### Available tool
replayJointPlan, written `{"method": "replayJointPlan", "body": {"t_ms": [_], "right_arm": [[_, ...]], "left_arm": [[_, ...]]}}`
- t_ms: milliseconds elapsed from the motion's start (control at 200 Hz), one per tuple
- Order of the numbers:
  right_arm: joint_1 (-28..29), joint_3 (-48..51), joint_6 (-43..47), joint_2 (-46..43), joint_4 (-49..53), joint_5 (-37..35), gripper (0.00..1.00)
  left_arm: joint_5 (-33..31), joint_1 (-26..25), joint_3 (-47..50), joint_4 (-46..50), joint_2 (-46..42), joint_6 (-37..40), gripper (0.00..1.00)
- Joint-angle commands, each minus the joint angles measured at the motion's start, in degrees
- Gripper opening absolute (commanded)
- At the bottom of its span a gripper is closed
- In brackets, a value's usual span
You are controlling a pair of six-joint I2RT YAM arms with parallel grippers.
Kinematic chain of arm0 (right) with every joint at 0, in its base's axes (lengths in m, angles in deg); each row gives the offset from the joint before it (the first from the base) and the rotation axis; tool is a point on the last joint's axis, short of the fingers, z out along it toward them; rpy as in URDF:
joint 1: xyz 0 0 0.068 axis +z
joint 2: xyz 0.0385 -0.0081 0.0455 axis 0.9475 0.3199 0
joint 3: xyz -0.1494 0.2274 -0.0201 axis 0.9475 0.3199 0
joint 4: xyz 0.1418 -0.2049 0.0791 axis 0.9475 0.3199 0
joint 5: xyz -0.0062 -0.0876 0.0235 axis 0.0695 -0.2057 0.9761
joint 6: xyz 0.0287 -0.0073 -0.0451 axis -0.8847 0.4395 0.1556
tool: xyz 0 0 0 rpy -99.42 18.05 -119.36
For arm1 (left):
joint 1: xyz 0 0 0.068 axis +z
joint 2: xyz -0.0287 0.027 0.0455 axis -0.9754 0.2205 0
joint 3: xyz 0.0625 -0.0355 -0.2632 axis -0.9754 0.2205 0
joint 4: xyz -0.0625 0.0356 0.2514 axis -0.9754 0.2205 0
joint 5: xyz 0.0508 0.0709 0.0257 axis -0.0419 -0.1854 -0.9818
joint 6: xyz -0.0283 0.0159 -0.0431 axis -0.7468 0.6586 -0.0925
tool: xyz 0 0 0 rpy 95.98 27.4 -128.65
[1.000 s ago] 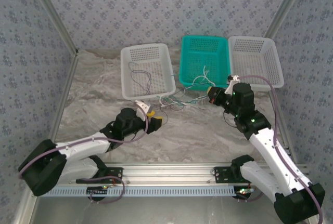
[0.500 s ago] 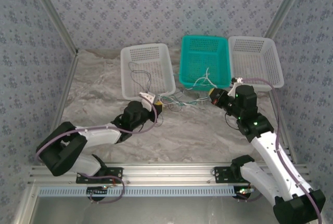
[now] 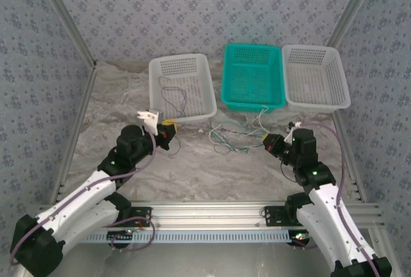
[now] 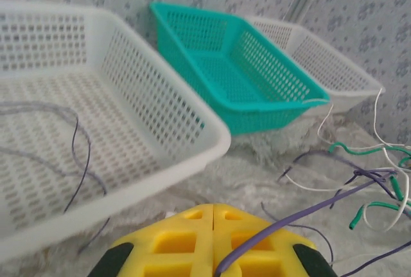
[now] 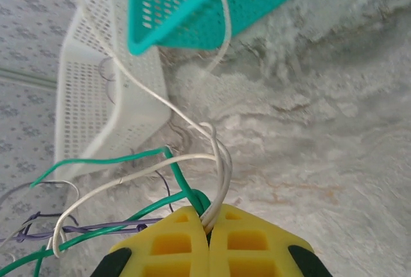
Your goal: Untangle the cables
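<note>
Cables [image 3: 225,137] in left end effector [image 3: 169,128] and right end effector [image 3: 268,141]

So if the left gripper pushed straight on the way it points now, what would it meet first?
The left gripper would probably meet the near corner of the nearest white basket first; depth is unclear, so it might slip past toward the teal basket.

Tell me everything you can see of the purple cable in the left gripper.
The purple cable is a very thin, flexible dark purple strand, plastic-coated by its look. The left gripper is shut on it, pinching it between the yellow pads. From there it runs nearly straight, up and to the right in the left wrist view, into the knot, where it crosses the green cable and the whitish cable. Its ends cannot be traced.
</note>
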Motion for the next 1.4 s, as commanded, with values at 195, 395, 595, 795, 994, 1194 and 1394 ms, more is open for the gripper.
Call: {"method": "replayJointPlan", "body": {"t_ms": [195,395,595,795,994,1194,1394], "right_arm": [[-2.81,13.44,-5.32,2.52,2.17,-11.58,0.28],[-1.41,5.68,3.79,-0.88,6.20,-9.95,0.50],[8.53,2.26,12.59,0.38,-9.17,-1.53,0.66],[28.13,-2.24,16.51,12.96,-9.76,-22.64,0.79],[28.92,-9.31,8.63,32.88,-2.33,-35.04,0.79],[28.70,-11.81,8.62,42.73,-5.47,-34.42,0.65],[26.11,-8.66,6.48,45.39,-11.28,-28.80,0.27]], "left_arm": [[4.51,5.08,-6.92,-0.70,-2.44,-2.66,0.00],[6.95,-3.80,-6.56,-1.66,2.60,4.10,0.00],[5.82,-4.73,-7.16,-1.01,2.84,3.75,0.00],[-2.52,-4.89,-10.77,5.38,1.05,4.00,0.00],[-3.14,-4.86,-12.85,7.72,-0.71,4.71,0.00],[-5.32,-4.82,-13.75,10.83,-1.95,5.23,0.00],[-10.86,-4.72,-13.77,13.87,-2.86,5.31,0.00]]}}
